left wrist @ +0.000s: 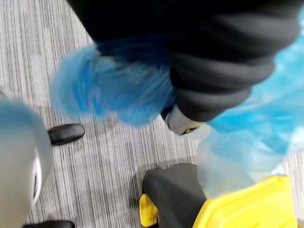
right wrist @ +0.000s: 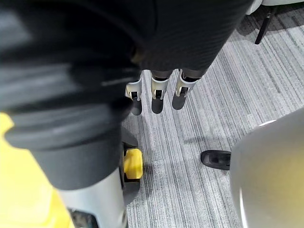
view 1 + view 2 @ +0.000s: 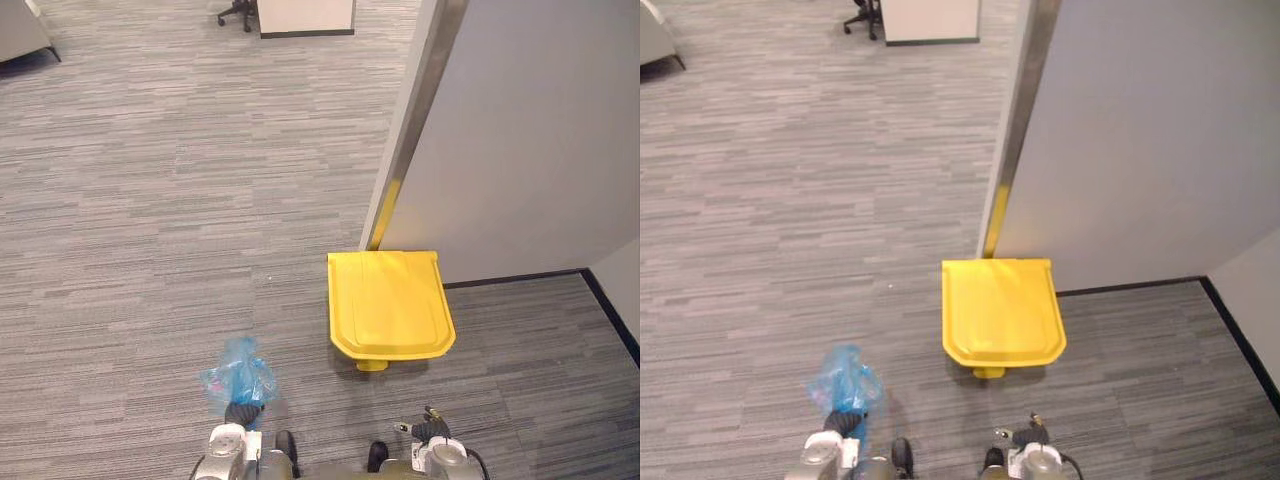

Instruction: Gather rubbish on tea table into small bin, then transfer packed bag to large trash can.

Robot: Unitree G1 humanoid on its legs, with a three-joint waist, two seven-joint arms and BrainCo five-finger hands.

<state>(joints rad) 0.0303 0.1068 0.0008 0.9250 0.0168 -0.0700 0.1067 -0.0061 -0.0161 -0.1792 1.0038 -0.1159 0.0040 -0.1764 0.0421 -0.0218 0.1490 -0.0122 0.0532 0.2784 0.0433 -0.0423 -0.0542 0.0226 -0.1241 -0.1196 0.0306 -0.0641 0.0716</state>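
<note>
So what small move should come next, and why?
Probably raise the yellow lid with the open right hand: the lid lies shut on the trash can while the left hand holds the blue bag short of it.

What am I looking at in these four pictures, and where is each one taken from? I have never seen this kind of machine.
This is a two-legged humanoid robot. The two wide pictures come from cameras in its head, looking down at grey carpet. The two close ones come from cameras on its wrists, each looking along its own hand. Ahead, against a wall, stands a yellow-lidded trash can, lid shut. The left hand grips a blue bag. The right hand hangs open and empty, fingers straight.
</note>
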